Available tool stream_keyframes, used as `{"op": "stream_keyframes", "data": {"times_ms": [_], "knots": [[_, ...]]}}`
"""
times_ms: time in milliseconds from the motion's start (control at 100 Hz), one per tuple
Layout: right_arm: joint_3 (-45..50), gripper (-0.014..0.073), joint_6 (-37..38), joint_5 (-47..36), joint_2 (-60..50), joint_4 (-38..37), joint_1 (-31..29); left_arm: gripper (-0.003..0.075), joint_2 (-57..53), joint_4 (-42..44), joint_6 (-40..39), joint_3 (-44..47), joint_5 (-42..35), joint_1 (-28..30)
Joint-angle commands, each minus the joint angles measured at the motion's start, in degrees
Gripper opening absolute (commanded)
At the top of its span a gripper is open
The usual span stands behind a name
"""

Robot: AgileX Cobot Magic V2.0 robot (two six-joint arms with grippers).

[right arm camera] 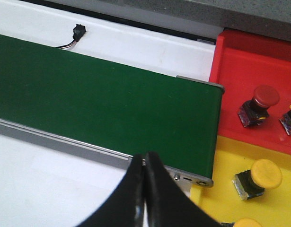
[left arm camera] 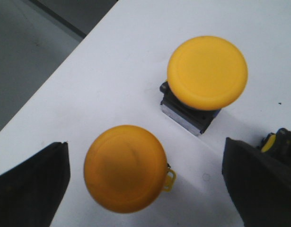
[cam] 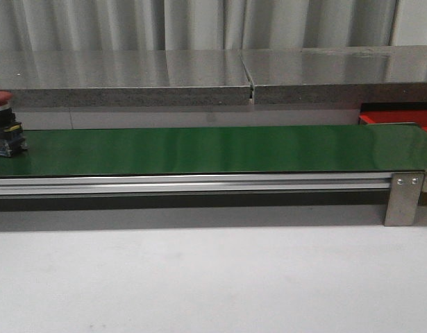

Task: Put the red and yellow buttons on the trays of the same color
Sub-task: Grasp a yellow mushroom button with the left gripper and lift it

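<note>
A red button (cam: 1,123) rides the green belt (cam: 199,149) at its nine-o'clock end. The left gripper (left arm camera: 145,179) hangs with jaws wide over two yellow buttons (left arm camera: 125,168) on white table (left arm camera: 112,71). The right gripper (right arm camera: 144,189) is pinched closed, empty, near the red tray (right arm camera: 230,71) and the yellow tray (right arm camera: 221,198), both holding buttons.

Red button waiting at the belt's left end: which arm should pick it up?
Right, probably. The red button sits at the belt's left end, the left arm's side, but the belt can carry it across. The right tool is shut, at the belt's opposite end by the red tray.
</note>
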Motion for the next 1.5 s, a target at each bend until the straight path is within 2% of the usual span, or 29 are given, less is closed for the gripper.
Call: {"op": "stream_keyframes", "data": {"times_ms": [0, 80, 180, 250, 440, 530, 770, 1060, 1190, 1490], "knots": [[-1.5, -0.0069, -0.6, -3.6, -0.6, 0.3, 0.1, 0.0616, -2.7, 0.5, 0.0, -2.0, -4.3, 0.1], [-1.5, -0.0069, -0.6, -3.6, -0.6, 0.3, 0.1, 0.0604, -2.6, 0.5, 0.0, -2.0, -5.4, 0.1], [-1.5, -0.0069, -0.6, -3.6, -0.6, 0.3, 0.1, 0.0525, -2.6, 0.5, 0.0, -2.0, -5.4, 0.1], [-1.5, -0.0069, -0.6, -3.6, -0.6, 0.3, 0.1, 0.0426, -2.6, 0.5, 0.0, -2.0, -5.0, 0.1], [-1.5, -0.0069, -0.6, -3.6, -0.6, 0.3, 0.1, 0.0089, -2.6, 1.4, 0.0, -2.0, -2.0, 0.1], [-1.5, -0.0069, -0.6, -3.6, -0.6, 0.3, 0.1, -0.0015, -3.2, 2.0, 0.0, -2.0, 0.2, 0.1], [-1.5, -0.0069, -0.6, -3.6, -0.6, 0.3, 0.1, -0.0019, -8.1, 0.9, -0.3, -2.0, 5.0, 0.1], [-1.5, -0.0069, -0.6, -3.6, -0.6, 0.3, 0.1, -0.0019, -19.6, -9.7, -0.3, -2.0, 11.0, -0.5], [-1.5, -0.0069, -0.6, -3.6, -0.6, 0.3, 0.1, -0.0019, -23.7, -10.0, 0.6, -1.4, 14.2, -2.6], [-1.5, -0.0069, -0.6, -3.6, -0.6, 0.3, 0.1, -0.0019, -30.0, -10.6, 2.9, 6.6, 12.9, -10.6]]}}
